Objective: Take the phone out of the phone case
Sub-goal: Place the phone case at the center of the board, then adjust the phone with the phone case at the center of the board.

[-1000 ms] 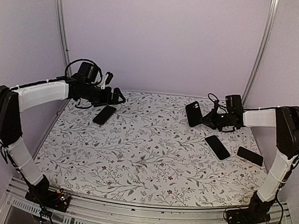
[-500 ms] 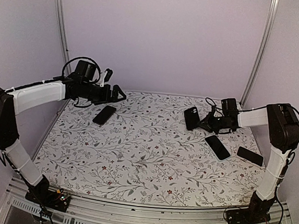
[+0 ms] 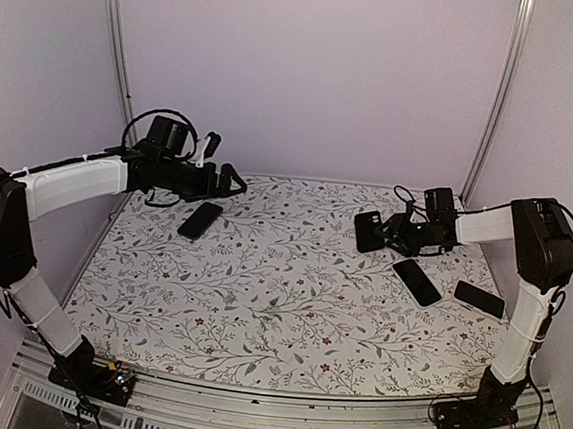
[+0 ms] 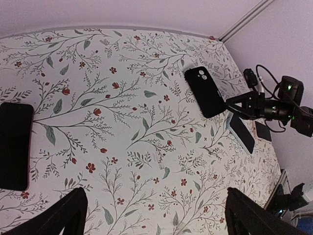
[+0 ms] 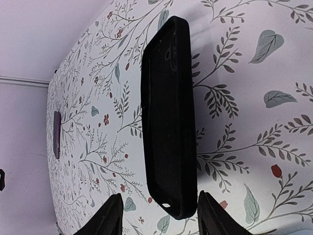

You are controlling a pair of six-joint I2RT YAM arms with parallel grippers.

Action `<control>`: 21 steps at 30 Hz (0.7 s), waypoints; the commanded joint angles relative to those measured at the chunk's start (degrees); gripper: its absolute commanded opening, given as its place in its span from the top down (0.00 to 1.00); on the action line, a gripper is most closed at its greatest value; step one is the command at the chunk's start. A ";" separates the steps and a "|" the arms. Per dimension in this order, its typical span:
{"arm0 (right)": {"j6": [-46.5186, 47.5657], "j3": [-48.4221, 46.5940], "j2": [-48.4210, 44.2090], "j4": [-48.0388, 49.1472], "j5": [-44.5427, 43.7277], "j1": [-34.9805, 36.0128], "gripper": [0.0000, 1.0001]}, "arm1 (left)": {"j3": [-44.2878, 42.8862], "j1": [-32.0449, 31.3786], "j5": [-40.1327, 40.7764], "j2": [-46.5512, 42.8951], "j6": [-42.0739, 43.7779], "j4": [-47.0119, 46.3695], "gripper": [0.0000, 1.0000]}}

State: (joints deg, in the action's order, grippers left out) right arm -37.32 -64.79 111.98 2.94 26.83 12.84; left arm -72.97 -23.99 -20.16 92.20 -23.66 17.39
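Note:
The black phone case [image 3: 369, 230] [image 5: 168, 117] lies on the flowered cloth at the back right, its camera cut-out showing in the left wrist view [image 4: 208, 91]. My right gripper [image 3: 395, 233] [image 5: 160, 205] stands open around the case's near end, with a gap on one side and the other finger right against it. Whether a phone sits inside the case I cannot tell. A bare black phone [image 3: 416, 281] [image 4: 242, 132] lies just in front of the right gripper. My left gripper [image 3: 227, 179] [image 4: 155, 208] hovers wide open above the back left of the cloth, holding nothing.
Another black phone [image 3: 201, 220] [image 4: 13, 144] lies under the left arm at the back left. A third phone [image 3: 480, 299] rests near the right edge. The back wall and metal frame posts [image 3: 498, 93] stand close behind both grippers.
My right gripper has opened and let go of the phone case, which went from held upright to lying low on the cloth. The left arm has barely shifted.

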 commanded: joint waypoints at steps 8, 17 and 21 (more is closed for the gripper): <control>7.31 2.38 -6.69 -4.88 -8.64 0.19 0.02 | 0.03 -1.55 0.66 -1.13 -0.71 -1.30 0.01; 11.54 6.40 -13.23 -9.21 -14.15 0.15 0.01 | -1.28 -2.51 1.23 -0.33 -1.25 -1.32 0.01; 12.55 9.57 -15.83 -11.18 -16.37 0.08 0.01 | -1.80 -3.03 1.38 -0.04 -1.69 -1.06 0.01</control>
State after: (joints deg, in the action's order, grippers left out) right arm -27.05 -58.00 99.00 -4.75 14.15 12.84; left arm -73.12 -25.98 -19.22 92.23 -24.71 17.23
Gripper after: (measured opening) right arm 0.989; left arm 0.994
